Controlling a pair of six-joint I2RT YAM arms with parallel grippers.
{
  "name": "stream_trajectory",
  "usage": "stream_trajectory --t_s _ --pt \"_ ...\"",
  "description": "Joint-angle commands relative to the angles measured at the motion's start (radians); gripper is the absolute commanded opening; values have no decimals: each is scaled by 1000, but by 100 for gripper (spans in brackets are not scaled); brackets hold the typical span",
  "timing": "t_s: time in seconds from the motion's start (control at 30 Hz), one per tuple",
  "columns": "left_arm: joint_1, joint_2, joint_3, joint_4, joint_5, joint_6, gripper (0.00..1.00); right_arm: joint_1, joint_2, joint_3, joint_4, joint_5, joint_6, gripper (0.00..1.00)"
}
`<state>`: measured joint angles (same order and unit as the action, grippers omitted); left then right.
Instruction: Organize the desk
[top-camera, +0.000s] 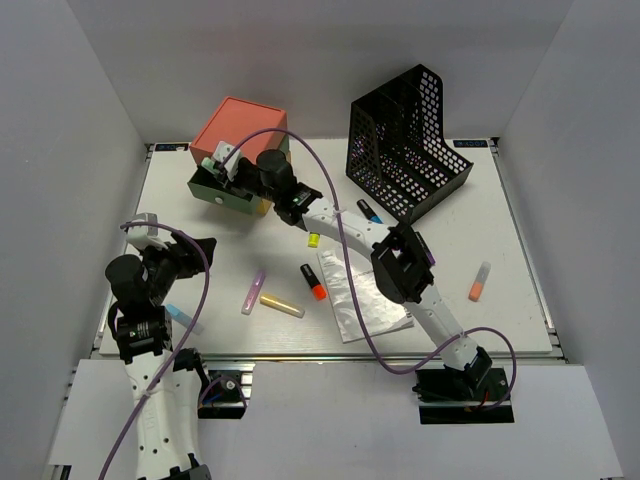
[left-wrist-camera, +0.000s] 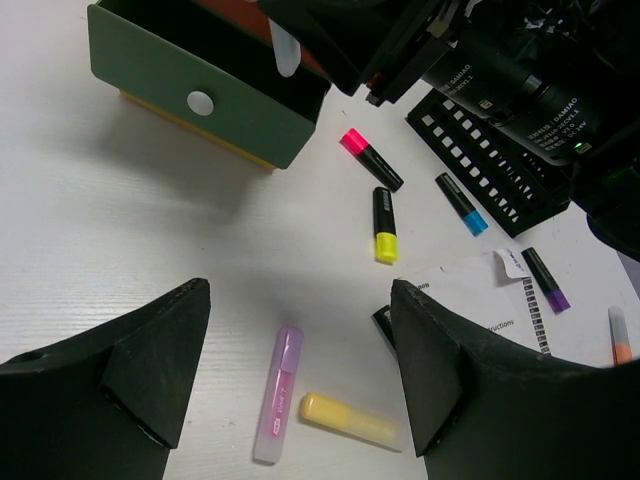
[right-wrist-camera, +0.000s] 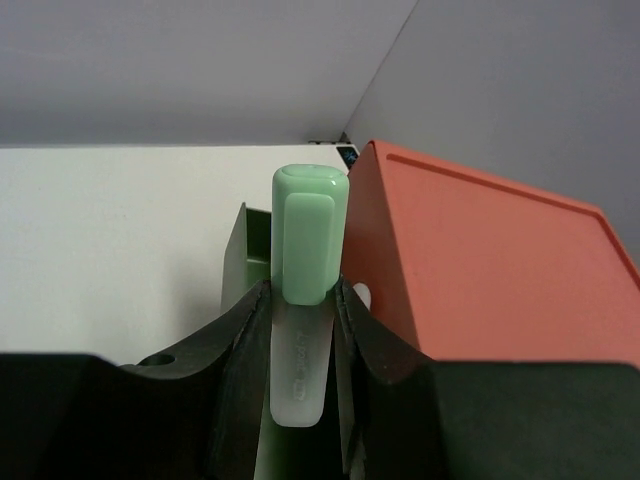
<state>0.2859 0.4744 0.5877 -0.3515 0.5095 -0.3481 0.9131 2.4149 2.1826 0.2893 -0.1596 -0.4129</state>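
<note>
Closest to my right wrist lens, the right gripper (right-wrist-camera: 300, 300) has its fingers (right-wrist-camera: 235, 350) clamped on a mint-green marker (right-wrist-camera: 308, 235). They grip the clear barrel just below the cap, and the cap end points up. Beyond it, at 12 o'clock, I see a wall of the open green drawer (right-wrist-camera: 243, 255), with the red-topped box (right-wrist-camera: 480, 260) at 2 o'clock.

My read is that the step in hand is dropping this marker into that drawer. To do it well I would bring the cap end fully over the drawer's cavity, not its wall, and lower until the marker is just above the floor. I would lay it along the drawer's length, and only then part the fingers a little so it slides rather than bounces out. The box's edge is near one finger, so I would keep off it.

From overhead, the desk (top-camera: 500, 240) fills the floor of the white enclosure under both arms. The box sits at its 11 o'clock and a mesh holder (top-camera: 410, 140) at 1 o'clock. The left gripper (left-wrist-camera: 300, 370) hangs at 8 o'clock, spread wide and holding nothing, above a lilac pen (left-wrist-camera: 278, 395) and a yellow pen (left-wrist-camera: 350, 420).
</note>
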Motion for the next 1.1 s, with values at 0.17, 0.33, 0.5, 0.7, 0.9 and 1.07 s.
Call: stream_trajectory --t_s 0.17,0.33,0.5,0.7,0.9,1.07 --pt "7 0 4 3 9 3 83 -23 6 5 100 14 -53 0" --pt "7 4 3 6 12 1 84 -34 10 -7 77 0 -55 0" --pt "7 21 3 9 26 1 84 -39 15 -23 82 -8 -50 3" --pt "7 32 1 11 24 0 85 -45 18 -35 73 -23 -44 16" --pt "7 67 6 9 18 -9 87 -42 1 -58 62 -23 -41 39" --pt "7 92 0 16 21 -15 88 -43 -28 -69 42 -32 -43 47"
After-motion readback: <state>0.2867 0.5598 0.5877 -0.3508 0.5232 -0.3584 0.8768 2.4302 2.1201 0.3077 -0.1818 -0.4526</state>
